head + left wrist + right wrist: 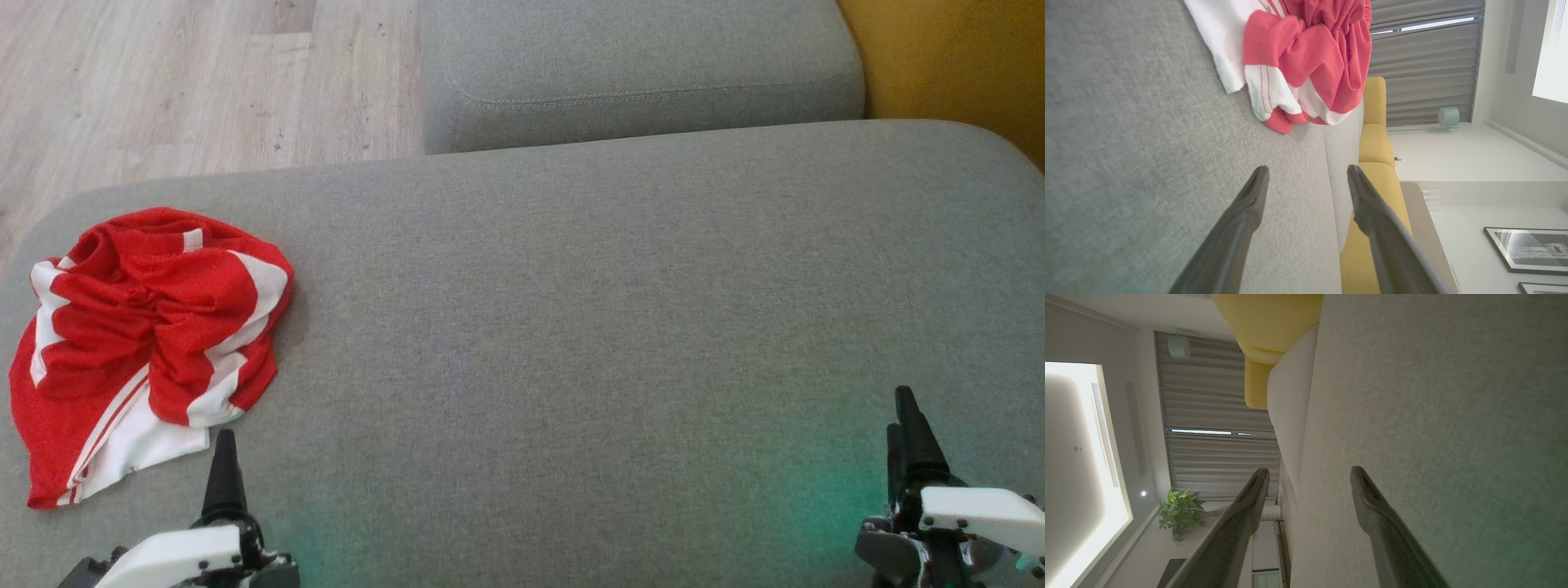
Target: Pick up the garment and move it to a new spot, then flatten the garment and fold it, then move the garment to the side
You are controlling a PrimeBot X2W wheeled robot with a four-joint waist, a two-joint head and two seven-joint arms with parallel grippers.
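A crumpled red and white garment [147, 343] lies in a heap at the left end of the grey cushion [612, 327]. In the left wrist view the garment [1306, 61] sits ahead of the fingers, near the cushion's edge. My left gripper [222, 474] hovers just below the garment's lower white hem, apart from it. Its jaws stand open with nothing between them [1308, 175]. My right gripper [910, 429] rests at the lower right over bare cushion, far from the garment, also open and empty [1310, 473].
A second grey cushion [645, 73] lies beyond the far edge, with wooden floor [188, 82] to the left and a yellow seat [955, 57] at the back right. Bare fabric spans the wide stretch of cushion between the garment and my right gripper.
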